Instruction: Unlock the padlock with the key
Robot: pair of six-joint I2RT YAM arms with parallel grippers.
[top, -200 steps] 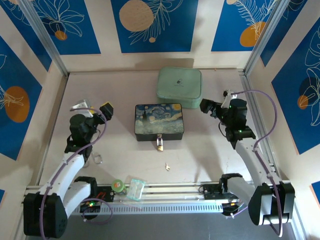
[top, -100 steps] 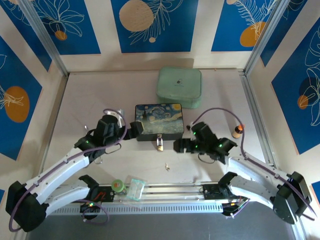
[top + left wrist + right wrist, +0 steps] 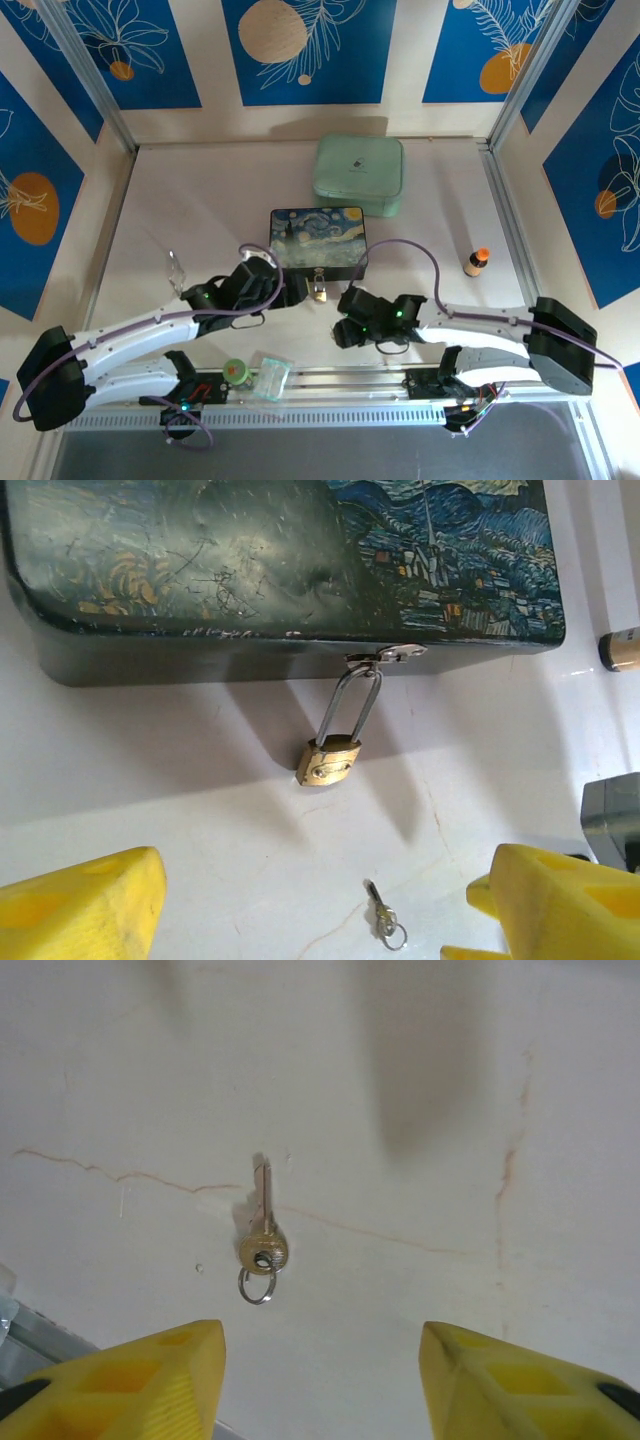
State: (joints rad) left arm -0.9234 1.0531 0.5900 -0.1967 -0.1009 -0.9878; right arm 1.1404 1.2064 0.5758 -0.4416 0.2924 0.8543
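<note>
The padlock (image 3: 328,760) hangs locked on the front of the box (image 3: 280,570), and the key (image 3: 262,1235) lies loose on the table (image 3: 450,1110) near the box front, not yet picked up; all the unlocking is left. My left gripper (image 3: 320,905) stretches low toward the box, jaws wide and empty. My right gripper (image 3: 320,1375) points down over the key, jaws apart, holding nothing.

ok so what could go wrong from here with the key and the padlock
1. The key lies flat on the table, off centre under the open right tool; closing may skid it away instead of lifting it.
2. The padlock hangs loosely from the hasp of the painted box; the left tool could knock it aside.
3. Both tools sit close together near the padlock, so they could collide.
</note>
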